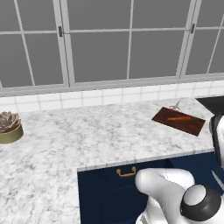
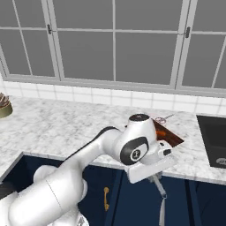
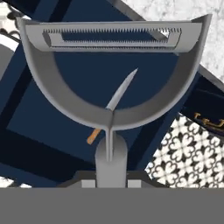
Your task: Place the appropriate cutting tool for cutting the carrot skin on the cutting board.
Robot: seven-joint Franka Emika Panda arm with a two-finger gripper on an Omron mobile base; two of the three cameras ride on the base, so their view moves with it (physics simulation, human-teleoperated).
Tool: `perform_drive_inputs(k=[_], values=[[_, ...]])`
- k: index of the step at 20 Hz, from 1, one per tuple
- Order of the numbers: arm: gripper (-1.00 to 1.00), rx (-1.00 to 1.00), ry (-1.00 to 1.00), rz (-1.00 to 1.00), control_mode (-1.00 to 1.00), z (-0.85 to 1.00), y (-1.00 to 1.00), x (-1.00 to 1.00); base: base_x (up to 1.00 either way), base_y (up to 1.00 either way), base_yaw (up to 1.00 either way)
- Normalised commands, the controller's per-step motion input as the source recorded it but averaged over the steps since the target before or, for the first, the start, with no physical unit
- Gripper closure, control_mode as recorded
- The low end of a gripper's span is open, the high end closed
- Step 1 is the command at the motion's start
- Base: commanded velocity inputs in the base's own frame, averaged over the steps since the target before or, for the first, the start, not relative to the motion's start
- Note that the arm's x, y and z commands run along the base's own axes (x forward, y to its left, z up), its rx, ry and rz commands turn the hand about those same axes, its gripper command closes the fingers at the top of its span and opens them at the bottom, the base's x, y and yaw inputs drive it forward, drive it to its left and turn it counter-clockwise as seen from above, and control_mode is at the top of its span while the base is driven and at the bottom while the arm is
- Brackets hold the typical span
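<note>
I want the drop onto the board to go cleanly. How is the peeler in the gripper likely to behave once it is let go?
The peeler looks like rigid grey metal, so it probably won't flex. Its wide Y-shaped head on a slim handle suggests it will tip over and lie flat rather than roll. Smooth surfaces may let it slide a little on the cutting board near the carrot.

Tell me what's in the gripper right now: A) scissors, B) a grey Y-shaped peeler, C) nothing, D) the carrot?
B: in the hand view a grey peeler with a serrated blade rises from the gripper; the carrot lies on the cutting board.
</note>
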Motion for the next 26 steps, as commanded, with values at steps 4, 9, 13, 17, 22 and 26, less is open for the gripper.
perform_drive_inputs(k=[4, 9, 13, 17, 22, 26], values=[[1.0, 0.2, 0.0, 0.26, -1.0, 0.23, -0.51, 1.0, 0.0, 0.0, 0.0], [1.0, 0.23, 0.0, 0.23, -1.0, -0.09, -0.14, 1.0, 0.0, 0.0, 0.0], [1.0, 0.2, 0.0, 0.22, -1.0, -0.3, 0.04, 1.0, 0.0, 0.0, 0.0], [1.0, 0.11, 0.0, 0.17, -1.0, -0.38, 0.0, 1.0, 0.0, 0.0, 0.0], [1.0, 0.02, 0.0, 0.13, -1.0, -0.67, 0.1, 1.0, 0.0, 0.0, 0.0], [1.0, 0.02, 0.0, 0.07, -1.0, -0.38, 0.0, 1.0, 0.0, 0.0, 0.0]])
